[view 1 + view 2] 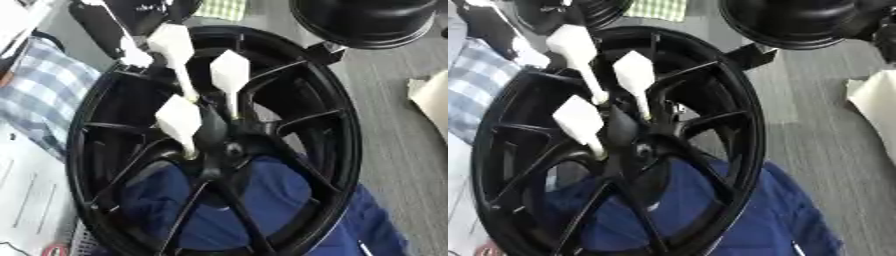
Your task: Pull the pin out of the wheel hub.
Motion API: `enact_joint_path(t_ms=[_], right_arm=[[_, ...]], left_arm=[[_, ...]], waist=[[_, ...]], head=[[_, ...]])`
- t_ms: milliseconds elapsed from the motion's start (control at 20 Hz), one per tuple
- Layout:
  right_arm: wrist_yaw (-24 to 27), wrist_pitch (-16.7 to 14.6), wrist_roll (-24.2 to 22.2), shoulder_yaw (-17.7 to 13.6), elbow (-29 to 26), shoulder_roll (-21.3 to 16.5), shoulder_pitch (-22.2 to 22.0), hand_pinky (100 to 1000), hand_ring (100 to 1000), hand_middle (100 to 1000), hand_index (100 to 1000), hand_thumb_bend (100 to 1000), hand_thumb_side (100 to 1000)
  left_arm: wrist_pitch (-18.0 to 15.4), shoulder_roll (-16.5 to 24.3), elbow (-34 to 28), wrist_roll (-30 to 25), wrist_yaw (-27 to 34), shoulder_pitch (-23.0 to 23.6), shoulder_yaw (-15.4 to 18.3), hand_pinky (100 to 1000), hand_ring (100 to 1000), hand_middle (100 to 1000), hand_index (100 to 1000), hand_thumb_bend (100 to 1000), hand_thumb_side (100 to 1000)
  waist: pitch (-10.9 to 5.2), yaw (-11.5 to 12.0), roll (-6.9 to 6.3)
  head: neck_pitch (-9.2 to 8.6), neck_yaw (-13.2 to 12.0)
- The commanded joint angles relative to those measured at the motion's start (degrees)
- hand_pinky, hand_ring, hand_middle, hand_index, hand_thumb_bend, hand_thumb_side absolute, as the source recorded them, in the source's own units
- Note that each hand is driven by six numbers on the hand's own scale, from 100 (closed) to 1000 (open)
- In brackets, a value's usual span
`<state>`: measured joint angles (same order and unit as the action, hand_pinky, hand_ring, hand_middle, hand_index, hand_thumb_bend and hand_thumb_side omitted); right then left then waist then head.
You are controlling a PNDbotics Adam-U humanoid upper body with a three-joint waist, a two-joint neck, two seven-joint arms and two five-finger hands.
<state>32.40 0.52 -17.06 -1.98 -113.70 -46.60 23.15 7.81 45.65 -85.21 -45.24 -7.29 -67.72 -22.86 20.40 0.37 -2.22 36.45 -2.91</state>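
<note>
I am seeing three white wedge-headed plastic pins point(181, 119) sitting in the hub of the black spoked alloy wheel point(337, 150), at twelve o'clock of centre. Nothing pulled yet (left hand showing at the top left).

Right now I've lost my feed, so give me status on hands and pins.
Left robot hand in view. Three white pins seated at black wheel hub, none pulled. Spokes crowd the pins; blue cloth behind the wheel.
</note>
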Motion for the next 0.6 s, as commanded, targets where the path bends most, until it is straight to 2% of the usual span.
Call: enact_joint_path(t_ms=[50,250,350,450,600], right_arm=[[0.61,0.16,0.44,-0.84,-0.89,-1.39,0.61,947,787,644,794,103,296],[0.89,-0.06,0.68,-1.04,-0.89,-1.61,0.44,946,786,643,793,106,291],[0.99,-0.47,0.96,-1.33,-0.89,-1.77,0.05,945,785,642,792,109,288],[1.05,-0.91,1.43,-1.78,-0.89,-1.93,-0.42,944,785,642,792,113,285],[1.14,-1.34,2.4,-2.69,-0.89,-1.99,-1.01,944,784,641,792,117,283]], left_arm=[[2.32,5.06,-3.23,3.76,1.91,0.53,5.57,716,544,265,351,231,100],[4.41,10.58,-5.87,8.72,5.38,5.51,11.79,716,541,260,345,212,100],[4.88,13.86,-5.54,11.88,7.84,9.4,15.83,718,540,259,344,193,100],[4.93,17.24,-4.43,15.51,10.48,14.67,20.23,723,547,270,357,180,100],[3.13,21.3,-2.33,21.23,11.11,26.46,26.82,724,553,282,372,171,100]], waist=[[-1.89,0.34,0.21],[-2.29,1.2,0.58],[-2.51,1.83,0.92],[-2.62,2.51,1.19],[-2.43,3.68,1.56]], head=[[0.56,0.11],[1.09,0.97],[1.27,1.96],[1.39,2.96],[1.18,4.04]])
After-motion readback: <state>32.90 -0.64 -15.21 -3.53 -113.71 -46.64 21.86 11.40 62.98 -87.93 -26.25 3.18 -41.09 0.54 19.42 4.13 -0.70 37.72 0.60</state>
